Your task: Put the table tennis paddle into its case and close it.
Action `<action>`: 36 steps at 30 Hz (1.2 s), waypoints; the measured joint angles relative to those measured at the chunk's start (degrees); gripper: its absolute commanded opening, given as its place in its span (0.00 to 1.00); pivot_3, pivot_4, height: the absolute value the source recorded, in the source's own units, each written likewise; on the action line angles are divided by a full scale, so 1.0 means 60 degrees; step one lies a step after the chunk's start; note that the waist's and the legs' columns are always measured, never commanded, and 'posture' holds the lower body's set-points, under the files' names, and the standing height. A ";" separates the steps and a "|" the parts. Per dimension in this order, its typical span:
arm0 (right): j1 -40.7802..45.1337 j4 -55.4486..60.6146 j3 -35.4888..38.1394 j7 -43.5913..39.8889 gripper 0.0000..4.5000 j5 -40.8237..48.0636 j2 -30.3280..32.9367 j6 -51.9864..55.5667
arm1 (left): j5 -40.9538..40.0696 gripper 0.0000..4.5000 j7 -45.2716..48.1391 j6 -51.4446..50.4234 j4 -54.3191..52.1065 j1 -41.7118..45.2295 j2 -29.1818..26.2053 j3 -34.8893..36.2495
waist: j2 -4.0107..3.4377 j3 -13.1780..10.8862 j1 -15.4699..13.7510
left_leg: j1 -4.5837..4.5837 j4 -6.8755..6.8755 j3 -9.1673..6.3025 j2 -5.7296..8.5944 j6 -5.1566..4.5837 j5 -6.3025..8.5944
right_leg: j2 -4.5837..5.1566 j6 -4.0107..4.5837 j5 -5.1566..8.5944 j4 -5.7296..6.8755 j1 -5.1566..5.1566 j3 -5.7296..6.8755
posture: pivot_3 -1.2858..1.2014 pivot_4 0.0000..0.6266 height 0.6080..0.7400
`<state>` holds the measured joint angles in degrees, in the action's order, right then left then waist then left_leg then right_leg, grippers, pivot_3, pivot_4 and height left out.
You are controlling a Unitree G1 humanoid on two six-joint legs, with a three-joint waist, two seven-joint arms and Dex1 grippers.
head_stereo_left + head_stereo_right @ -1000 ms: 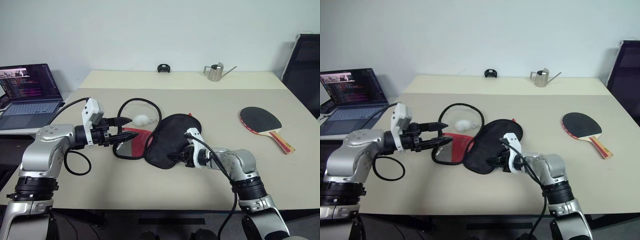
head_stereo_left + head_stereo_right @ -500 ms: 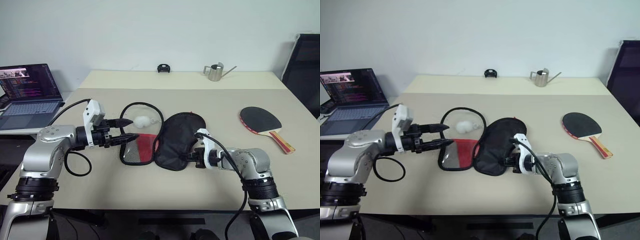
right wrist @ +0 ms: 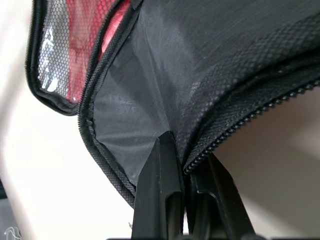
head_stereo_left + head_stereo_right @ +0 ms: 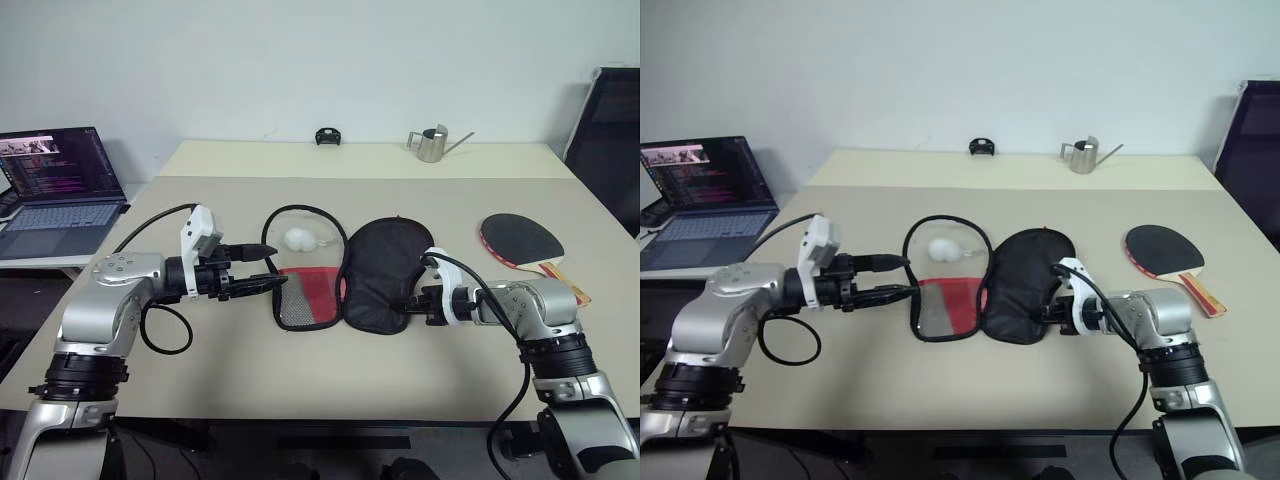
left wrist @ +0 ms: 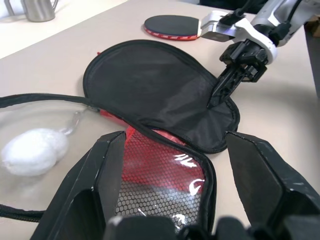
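Case point(image 4: 380, 275) lies unzipped on beige table point(image 4: 300, 370); right hand point(image 4: 408, 308) pinches its edge; left hand point(image 4: 272, 272) gapes empty.

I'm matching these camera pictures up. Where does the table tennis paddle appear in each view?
Left eye view: table tennis paddle at the table's right side.
Right eye view: same spot.
Left wrist view: far end, behind the right gripper.
Right wrist view: absent.
Shared landmark: the case, opened flat.
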<state>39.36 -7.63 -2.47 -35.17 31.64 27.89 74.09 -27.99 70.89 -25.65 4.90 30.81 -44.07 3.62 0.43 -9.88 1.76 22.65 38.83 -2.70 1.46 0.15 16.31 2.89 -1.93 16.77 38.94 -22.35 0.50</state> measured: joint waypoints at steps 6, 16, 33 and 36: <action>0.0210 -0.0537 -0.0593 -0.0850 0.01 -0.0364 0.0770 -0.0466 | 0.0060 0.76 -0.0013 0.0002 0.0003 0.0362 0.0326 -0.0294 | 0.0002 -0.0002 -0.0017 | 0.0009 0.0003 -0.0002 0.0003 0.0000 0.0000 | 0.0003 0.0000 0.0000 -0.0004 0.0000 0.0004 | 0.52 0.24 1.00; 0.0865 -0.1701 -0.1283 -0.1876 0.01 -0.1205 0.1393 -0.1427 | 0.0102 0.76 -0.0040 -0.0011 0.0002 0.0561 0.0554 -0.0552 | 0.0004 -0.0003 -0.0013 | 0.0010 0.0003 -0.0003 0.0003 0.0000 0.0000 | 0.0004 0.0000 0.0000 -0.0006 -0.0002 0.0004 | 0.52 0.24 1.00; 0.1981 -0.4106 -0.1777 -0.3161 0.01 -0.2905 0.1804 -0.3310 | 0.0140 0.76 -0.0170 -0.0090 -0.0056 0.0735 0.0887 -0.0742 | 0.0005 -0.0006 -0.0015 | 0.0014 0.0005 -0.0003 0.0005 0.0001 -0.0001 | 0.0007 0.0000 0.0000 -0.0008 -0.0003 0.0006 | 0.52 0.24 1.00; 0.1997 -0.4315 -0.1772 -0.3096 0.15 -0.3129 0.1738 -0.3572 | 0.0140 0.76 -0.0223 -0.0094 -0.0079 0.0735 0.0918 -0.0761 | 0.0005 -0.0006 -0.0016 | 0.0014 0.0006 -0.0003 0.0006 0.0002 -0.0001 | 0.0007 0.0000 0.0000 -0.0007 -0.0002 0.0006 | 0.52 0.24 1.00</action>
<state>51.34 -33.52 -13.11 -53.74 12.87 38.31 52.66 -27.15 69.56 -26.22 4.43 35.22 -38.56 -0.95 0.46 -9.92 1.67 22.74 38.86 -2.71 1.49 0.16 16.30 2.93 -1.94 16.77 38.89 -22.37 0.53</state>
